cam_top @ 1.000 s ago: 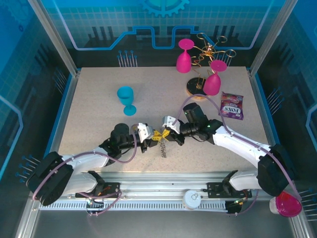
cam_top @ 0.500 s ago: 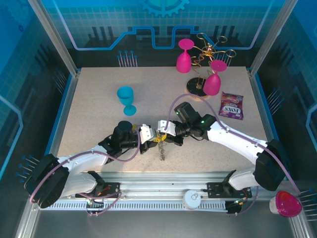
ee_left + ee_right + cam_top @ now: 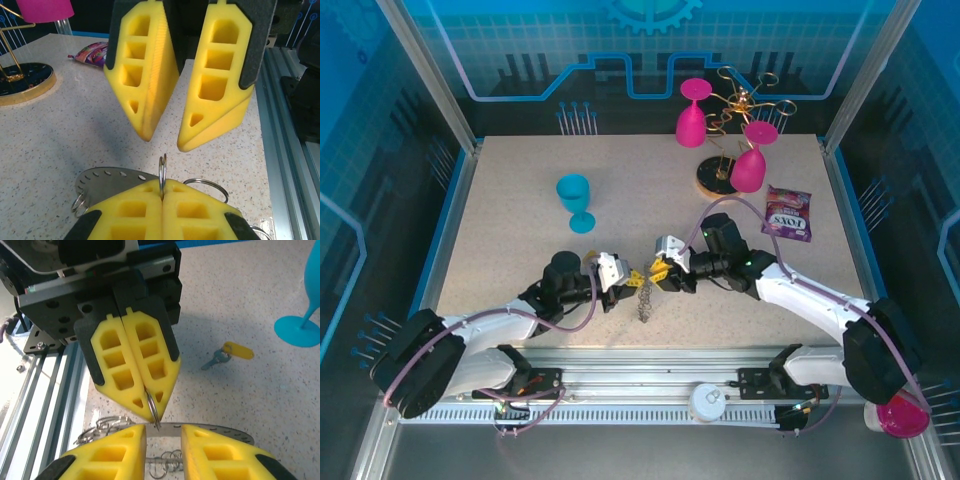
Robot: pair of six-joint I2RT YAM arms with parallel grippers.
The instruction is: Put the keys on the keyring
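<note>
My left gripper (image 3: 164, 187) is shut on one thin split ring (image 3: 162, 172) of the keyring, whose flat grey perforated plate (image 3: 107, 181) hangs just behind the pads. In the top view the left gripper (image 3: 623, 283) holds the keyring (image 3: 644, 303) well above the table near the front edge. My right gripper (image 3: 162, 432) stands open facing it, its yellow fingers (image 3: 145, 75) a short way off the ring and holding nothing. The key (image 3: 230, 352), with a yellow head, lies flat on the table beyond the left gripper (image 3: 150, 410), towards the blue goblet.
A blue goblet (image 3: 575, 200) stands left of centre. At the back right a gold wire stand (image 3: 740, 105) on a round wooden base (image 3: 717, 178) carries two pink goblets. A candy bag (image 3: 788, 213) lies right of it. The table's front rail (image 3: 650, 355) runs just below the grippers.
My right gripper has opened, let go of the keyring and drawn back slightly to the right. The left gripper has shut on the split ring and now holds the keyring alone.
</note>
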